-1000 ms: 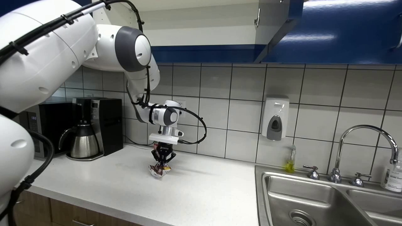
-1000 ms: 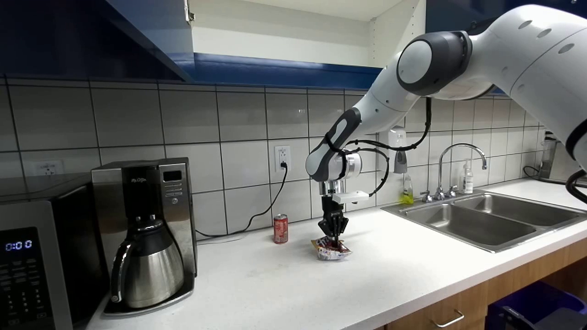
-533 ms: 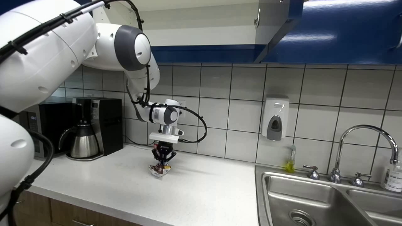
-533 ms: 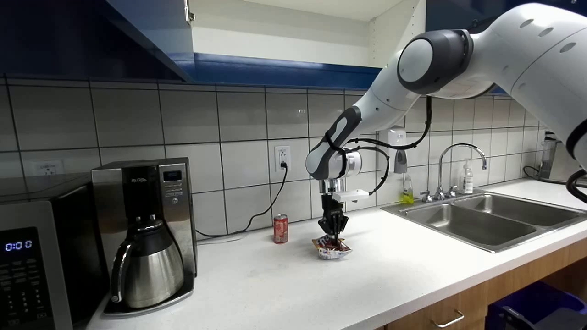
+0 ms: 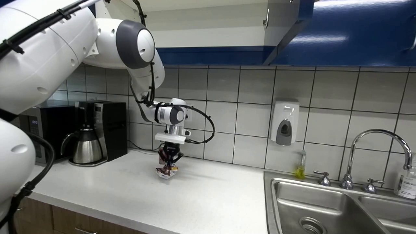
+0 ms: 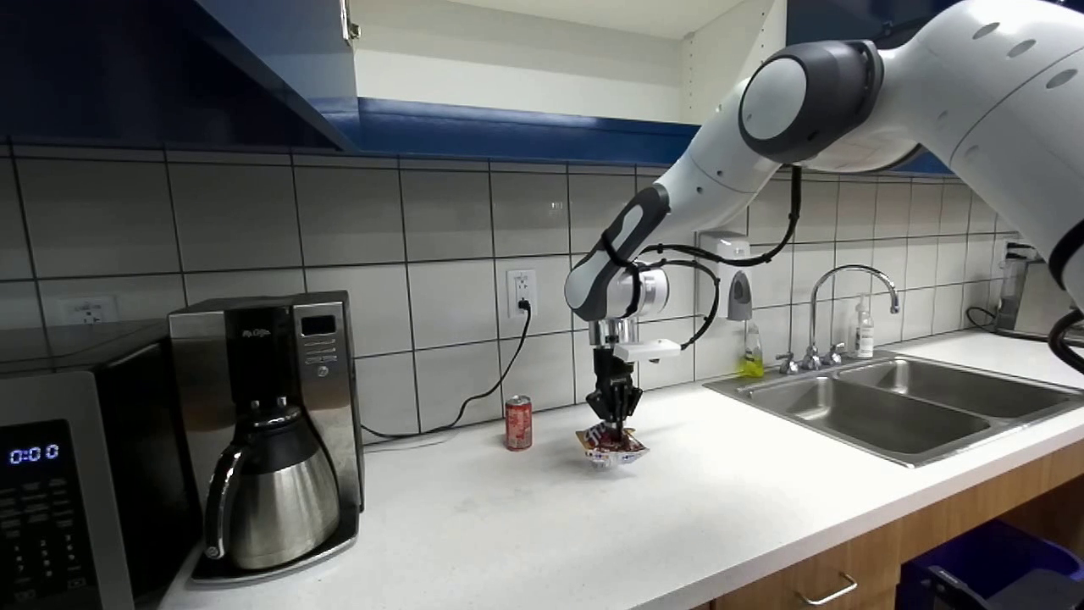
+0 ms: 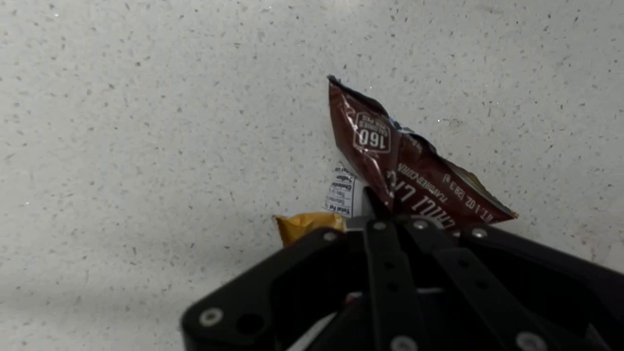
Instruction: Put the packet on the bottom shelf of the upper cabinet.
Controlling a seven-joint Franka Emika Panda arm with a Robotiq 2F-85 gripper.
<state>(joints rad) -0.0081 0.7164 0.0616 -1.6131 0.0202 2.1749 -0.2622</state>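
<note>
The packet point(image 5: 166, 173), dark red and white with a yellow corner, is crumpled in my gripper point(image 5: 168, 166), a little above the white counter. It also shows in an exterior view point(image 6: 611, 455) under the gripper point(image 6: 617, 430). In the wrist view the packet point(image 7: 434, 183) sticks out beyond the shut jaws, its printed dark red side showing; the fingertips are partly hidden by it. The upper cabinet point(image 5: 211, 56) is above, its door open and its white interior showing in both exterior views. The top of the bottom shelf is hidden behind the blue front edge point(image 6: 525, 130).
A red can point(image 6: 518, 424) stands by the wall beside the gripper. A coffee maker point(image 6: 262, 440) and a microwave point(image 6: 76, 474) stand at one end of the counter. The sink point(image 5: 312, 208) is at the other. The open cabinet door point(image 5: 286, 29) hangs outward above.
The arm has risen slightly, and the packet has lifted with the gripper from the counter to a little above it. The can and the cabinet have not moved.
</note>
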